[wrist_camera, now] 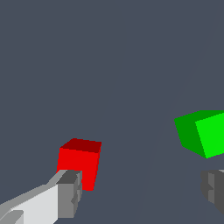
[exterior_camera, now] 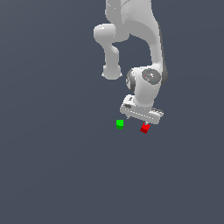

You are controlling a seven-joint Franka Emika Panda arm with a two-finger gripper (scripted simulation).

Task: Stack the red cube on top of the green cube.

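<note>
The red cube (exterior_camera: 145, 128) lies on the grey floor just under the white gripper (exterior_camera: 140, 121). The green cube (exterior_camera: 120, 124) lies a short way off, toward the exterior view's left. In the wrist view the gripper (wrist_camera: 142, 190) is open and holds nothing. One grey fingertip (wrist_camera: 70, 192) overlaps the lower corner of the red cube (wrist_camera: 80, 159). The other fingertip (wrist_camera: 214, 188) is near the green cube (wrist_camera: 203, 133). Neither cube sits between the jaws. The two cubes are apart and each rests on the floor.
The white arm (exterior_camera: 140, 39) rises from the gripper to the top of the exterior view. A plain dark grey floor (exterior_camera: 65, 175) surrounds the cubes. No other objects show.
</note>
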